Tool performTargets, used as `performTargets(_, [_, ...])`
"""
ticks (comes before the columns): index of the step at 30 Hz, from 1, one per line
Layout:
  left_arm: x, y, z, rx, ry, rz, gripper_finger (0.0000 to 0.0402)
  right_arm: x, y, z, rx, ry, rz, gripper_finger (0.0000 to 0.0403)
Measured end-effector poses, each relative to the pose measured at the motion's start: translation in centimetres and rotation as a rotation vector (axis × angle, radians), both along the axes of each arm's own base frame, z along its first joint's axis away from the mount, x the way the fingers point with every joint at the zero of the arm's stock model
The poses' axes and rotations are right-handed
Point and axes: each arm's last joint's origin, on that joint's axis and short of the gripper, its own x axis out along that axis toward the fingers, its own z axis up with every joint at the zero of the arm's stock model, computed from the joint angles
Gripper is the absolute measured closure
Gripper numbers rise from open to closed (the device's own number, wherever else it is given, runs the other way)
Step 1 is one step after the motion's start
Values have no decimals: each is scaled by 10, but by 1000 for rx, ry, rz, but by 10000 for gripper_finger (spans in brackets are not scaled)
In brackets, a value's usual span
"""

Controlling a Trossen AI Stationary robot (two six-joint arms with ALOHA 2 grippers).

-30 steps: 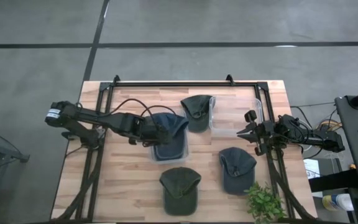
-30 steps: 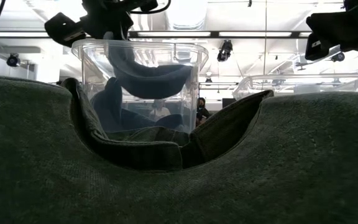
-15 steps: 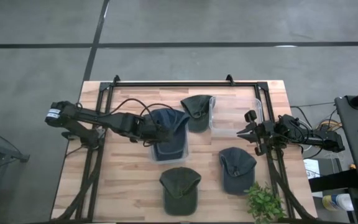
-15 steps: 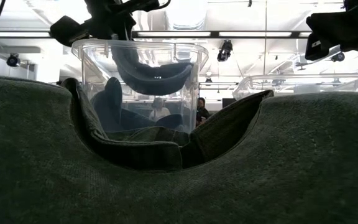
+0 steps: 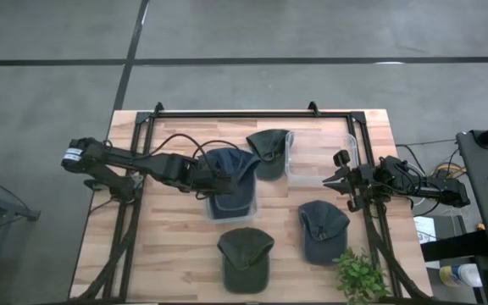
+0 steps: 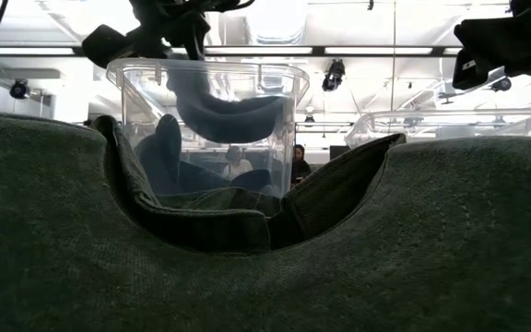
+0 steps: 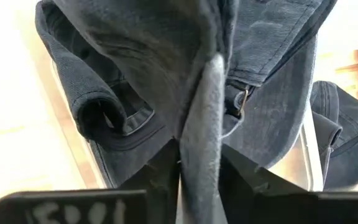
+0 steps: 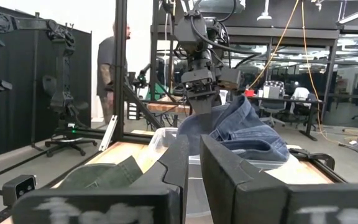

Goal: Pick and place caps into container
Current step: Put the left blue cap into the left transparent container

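A light wooden table (image 5: 176,246) stands on a grey floor (image 5: 227,34) crossed by dark lines, with a small green plant (image 5: 361,278) at the table's near right corner. Beyond it lies a bright workshop with ceiling lights (image 6: 367,51), a black partition (image 8: 17,93), desks with office chairs (image 8: 300,99), and a person (image 8: 112,68) standing.

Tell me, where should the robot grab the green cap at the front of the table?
Probably by its curved brim. In the high view the olive-green cap lies flat with the brim toward the front edge, clear of the plant. The brim is thin and stiff enough to pinch, unlike the soft round crown. Either gripper could come straight down on it; the right gripper is free, while the left gripper holds a blue cap.
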Motion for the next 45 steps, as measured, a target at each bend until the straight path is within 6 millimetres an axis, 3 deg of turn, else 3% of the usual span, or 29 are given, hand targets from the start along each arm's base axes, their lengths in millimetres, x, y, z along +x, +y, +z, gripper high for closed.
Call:
performTargets(12, [-8, -6, 14, -258, -31, -42, 287, 0, 0, 0, 0, -1, 1, 365])
performTargets(18, [-13, -6, 22, -293, -50, -76, 287, 0, 0, 0, 0, -2, 1, 365])
performTargets(24, [-21, -4, 47, -275, -135, -83, 287, 0, 0, 0, 0, -2, 0, 365])
performTargets(30, [-13, -2, 65, -134, -251, -93, 287, 0, 0, 0, 0, -2, 1, 365])
performTargets(45, [1, 22, 10, -7, 112, -101, 287, 0, 0, 0, -3, -2, -1, 365])
